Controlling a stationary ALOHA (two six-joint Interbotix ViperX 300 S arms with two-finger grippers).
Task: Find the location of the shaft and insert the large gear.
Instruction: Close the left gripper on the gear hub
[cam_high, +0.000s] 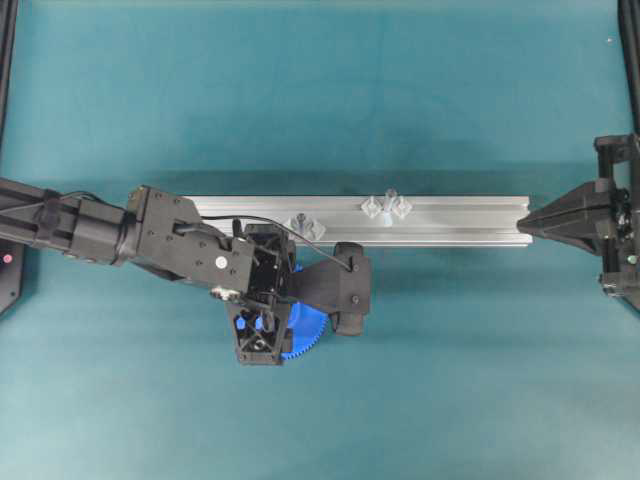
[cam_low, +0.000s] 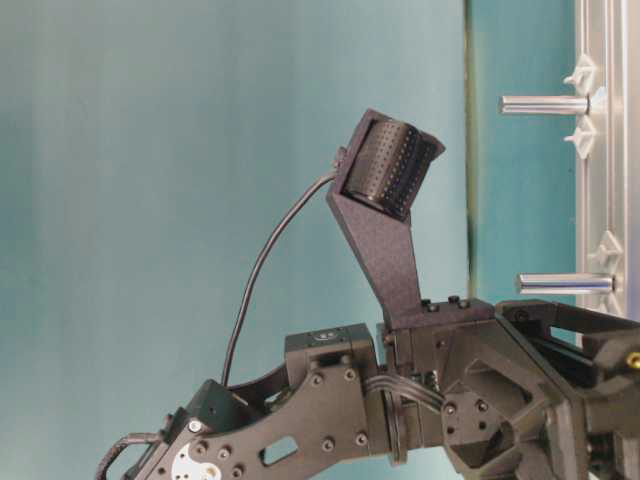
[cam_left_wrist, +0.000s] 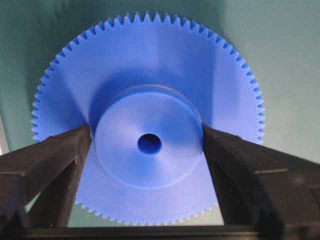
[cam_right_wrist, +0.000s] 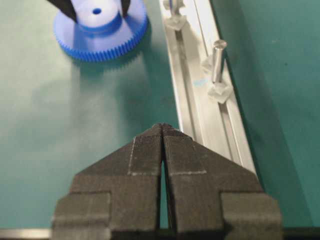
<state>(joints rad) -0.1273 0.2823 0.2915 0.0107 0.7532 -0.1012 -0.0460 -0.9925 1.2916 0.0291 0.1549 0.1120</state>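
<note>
Left pincer (cam_left_wrist: 147, 145) straddles the raised round hub of the bright blue plastic toothed gear (cam_left_wrist: 150, 75); both black fingers (cam_left_wrist: 55, 160) sit right at the hub's sides, contact not resolvable, jaws wide. Gear lies flat on the teal desk (cam_high: 450, 370), just beside the silver aluminium rail's (cam_high: 470, 215) near edge. Right pincer (cam_right_wrist: 163, 132) closed, empty, at the rail's right end. Tiny silver metal shaft (cam_high: 388, 207) stands upright mid-rail between two clear diamond pieces.
</note>
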